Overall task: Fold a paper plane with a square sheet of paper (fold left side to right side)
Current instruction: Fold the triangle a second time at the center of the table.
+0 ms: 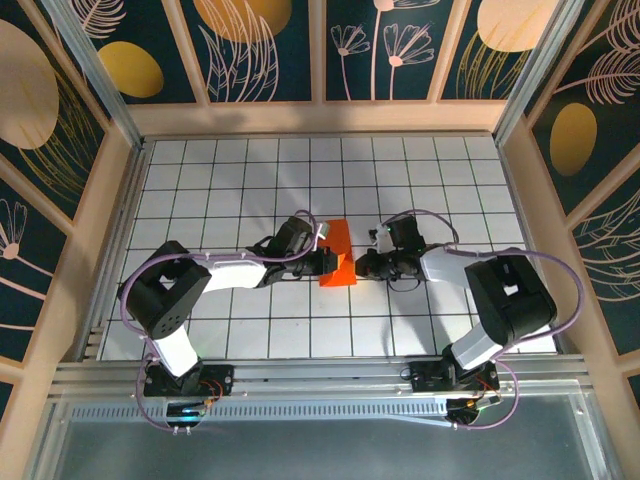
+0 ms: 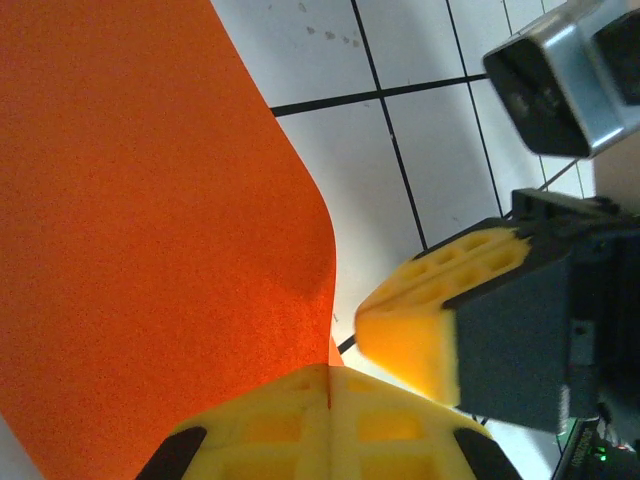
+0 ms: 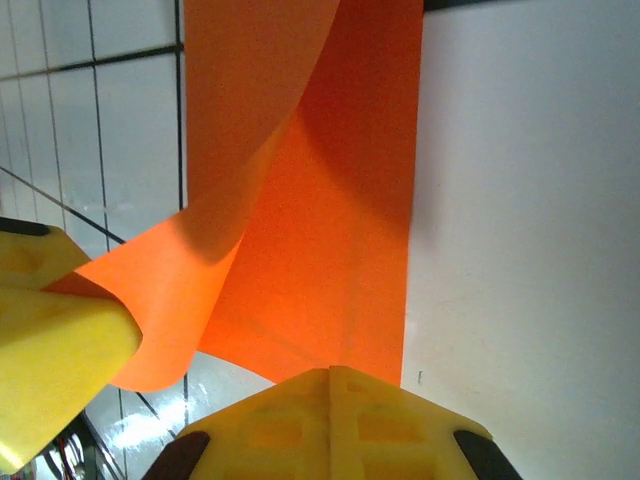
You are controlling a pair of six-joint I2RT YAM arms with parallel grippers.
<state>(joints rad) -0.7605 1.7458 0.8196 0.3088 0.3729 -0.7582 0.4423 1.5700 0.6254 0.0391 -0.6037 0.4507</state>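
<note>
Left gripper (image 2: 330, 372) pinched shut on the curled-up square sheet of paper (image 2: 150, 220), right gripper (image 3: 330, 372) closed, empty, just beside it, worktop (image 1: 450, 180) beneath.

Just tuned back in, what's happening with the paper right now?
The left fingers are shut on a lifted flap of the orange sheet, which curls over its flat part mid-table. The right fingers are shut at the sheet's edge; whether they pinch it is unclear. The fold isn't pressed flat yet.
</note>
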